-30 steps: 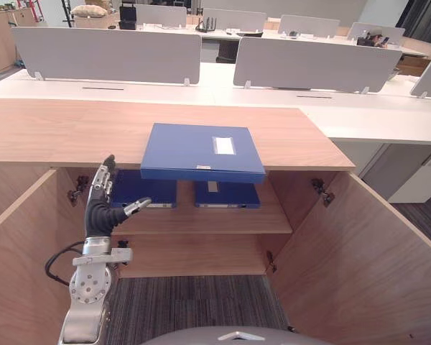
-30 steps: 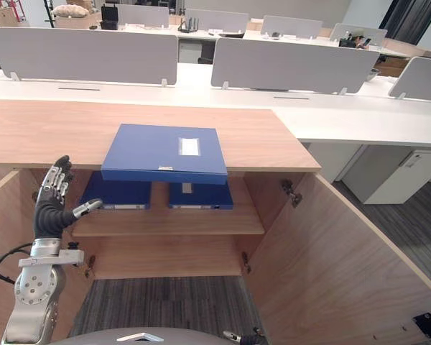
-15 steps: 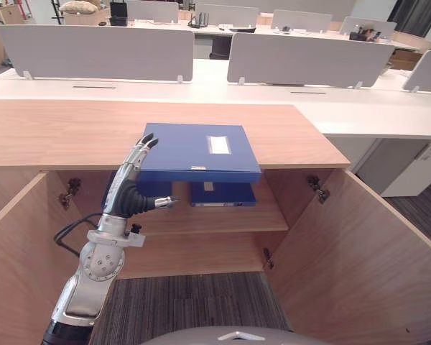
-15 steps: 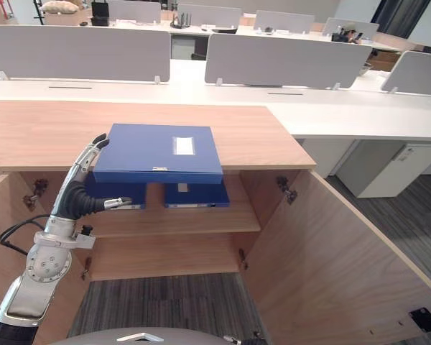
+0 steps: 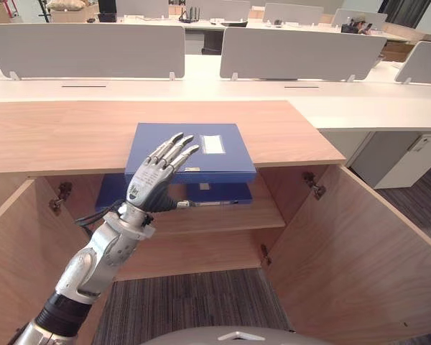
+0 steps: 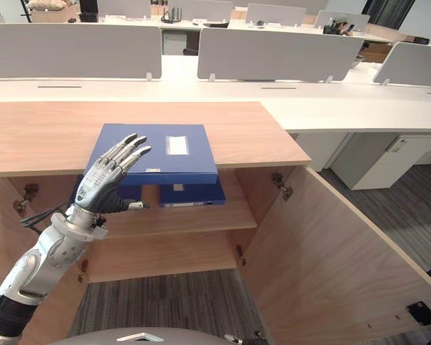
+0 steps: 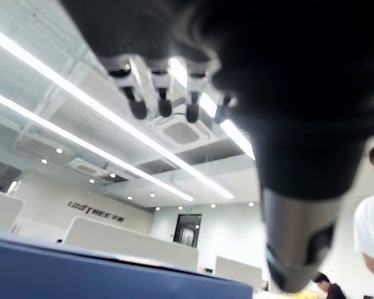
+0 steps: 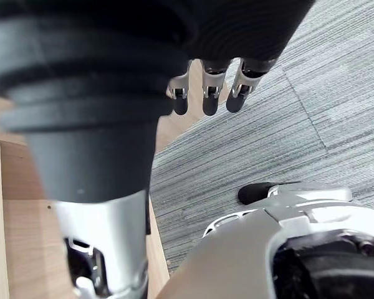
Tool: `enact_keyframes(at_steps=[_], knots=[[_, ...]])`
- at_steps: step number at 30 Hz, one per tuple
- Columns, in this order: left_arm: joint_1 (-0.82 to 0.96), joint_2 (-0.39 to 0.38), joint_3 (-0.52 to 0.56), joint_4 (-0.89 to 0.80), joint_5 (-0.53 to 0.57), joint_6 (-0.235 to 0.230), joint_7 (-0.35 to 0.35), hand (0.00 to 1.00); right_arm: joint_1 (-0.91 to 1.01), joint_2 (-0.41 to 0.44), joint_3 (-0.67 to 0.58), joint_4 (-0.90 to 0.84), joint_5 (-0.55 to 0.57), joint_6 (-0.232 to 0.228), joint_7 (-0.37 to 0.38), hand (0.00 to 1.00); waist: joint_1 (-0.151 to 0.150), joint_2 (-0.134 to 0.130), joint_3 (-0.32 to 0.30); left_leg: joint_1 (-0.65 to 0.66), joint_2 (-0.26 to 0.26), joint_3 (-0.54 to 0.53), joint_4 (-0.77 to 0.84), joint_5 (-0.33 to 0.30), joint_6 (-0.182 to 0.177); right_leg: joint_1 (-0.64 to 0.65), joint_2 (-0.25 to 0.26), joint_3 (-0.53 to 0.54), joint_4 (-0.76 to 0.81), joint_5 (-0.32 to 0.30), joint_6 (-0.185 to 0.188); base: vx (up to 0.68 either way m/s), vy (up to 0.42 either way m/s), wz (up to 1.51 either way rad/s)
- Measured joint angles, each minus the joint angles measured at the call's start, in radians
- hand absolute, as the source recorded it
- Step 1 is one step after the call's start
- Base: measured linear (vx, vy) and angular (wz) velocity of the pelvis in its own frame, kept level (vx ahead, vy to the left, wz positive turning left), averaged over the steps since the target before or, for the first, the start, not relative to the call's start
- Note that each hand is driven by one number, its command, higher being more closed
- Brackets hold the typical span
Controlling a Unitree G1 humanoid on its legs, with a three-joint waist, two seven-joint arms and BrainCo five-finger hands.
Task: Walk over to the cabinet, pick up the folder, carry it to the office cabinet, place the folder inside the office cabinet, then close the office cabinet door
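Observation:
A flat blue folder (image 5: 230, 157) with a white label lies on the wooden cabinet top (image 5: 57, 133), its front edge hanging over the open cabinet. My left hand (image 5: 147, 188) is raised at the folder's front left corner, open, fingers (image 5: 174, 147) straight over the cover and thumb below the edge. In the left wrist view the fingers (image 7: 162, 103) hover above the folder's blue top (image 7: 81, 268) with a gap between. My right hand (image 8: 206, 93) hangs open over the grey carpet.
Both cabinet doors stand open, one at the right (image 5: 359, 251) and one at the left (image 5: 7, 244). Two more blue folders (image 5: 219, 192) lie on the upper shelf (image 5: 223, 215). White desks with grey dividers (image 5: 302, 54) stand behind. A person (image 7: 371, 224) is nearby.
My left hand has swung right, from beside the folder's left edge to over its front left corner. The camera has shifted a little; the folder lies as before.

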Motion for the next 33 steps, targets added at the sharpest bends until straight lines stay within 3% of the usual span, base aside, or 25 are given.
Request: enact_keyframes(at_steps=[13,33], knots=[[-0.039,-0.008,-0.001,0.123,0.144,0.079,0.034,0.0,0.001,0.001,-0.036,0.0,0.039,0.01,0.0,0.0,-0.012,0.006,0.004,-0.001,0.0,0.014,0.006,-0.009,0.008,0.004,0.003,0.004,-0.026,0.002,-0.002,0.0,-0.001,-0.01],[-0.082,-0.035,-0.019,0.239,0.21,0.118,0.031,0.0,0.002,0.002,-0.081,0.0,0.066,0.012,0.0,0.0,-0.032,0.015,0.012,0.002,0.001,0.024,0.006,-0.012,0.007,0.005,0.004,0.008,-0.031,0.005,-0.007,0.0,-0.003,0.0]])
